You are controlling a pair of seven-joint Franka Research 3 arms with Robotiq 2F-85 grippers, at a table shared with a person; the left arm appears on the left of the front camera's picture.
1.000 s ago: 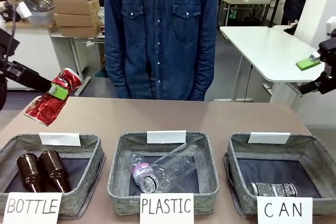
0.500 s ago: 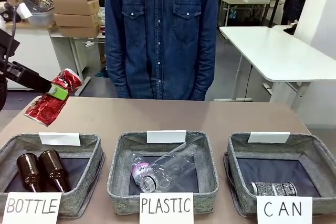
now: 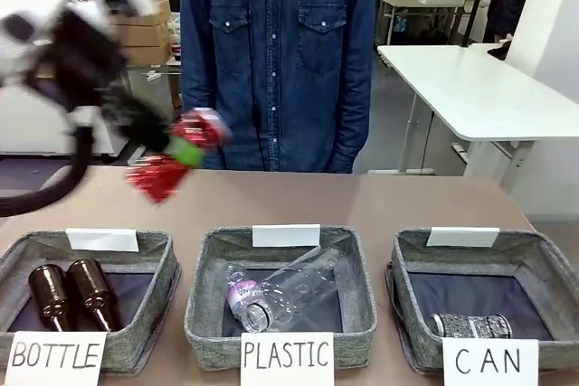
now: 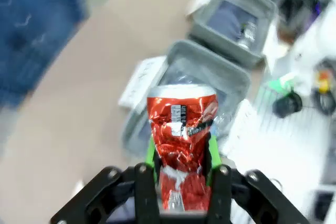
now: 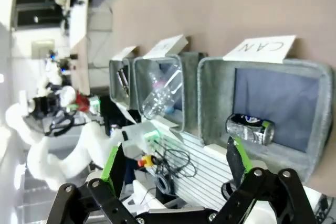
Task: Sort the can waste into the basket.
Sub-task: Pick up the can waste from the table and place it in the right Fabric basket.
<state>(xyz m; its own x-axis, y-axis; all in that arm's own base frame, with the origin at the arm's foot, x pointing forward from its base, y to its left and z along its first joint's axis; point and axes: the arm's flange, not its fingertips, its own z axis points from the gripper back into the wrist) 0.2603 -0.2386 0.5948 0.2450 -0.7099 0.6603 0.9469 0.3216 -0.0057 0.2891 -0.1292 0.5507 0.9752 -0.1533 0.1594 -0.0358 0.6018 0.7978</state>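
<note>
Swung inward from the table's left edge, left gripper [image 3: 185, 144] clenches crushed red can [image 3: 167, 165]; right gripper [image 5: 176, 163] gapes.

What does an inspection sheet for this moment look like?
Surface: brown table, bare behind three baskets.
Job's things: crushed red can in the air over the table's left; black patterned can lying in the CAN basket.
Clutter: two brown bottles in the BOTTLE basket; clear plastic bottles in the PLASTIC basket.
Hands: left hand shut on the red can; right hand open, holding nothing.
Cables: black cable under the left arm.
Surroundings: person in denim shirt at the far side.
</note>
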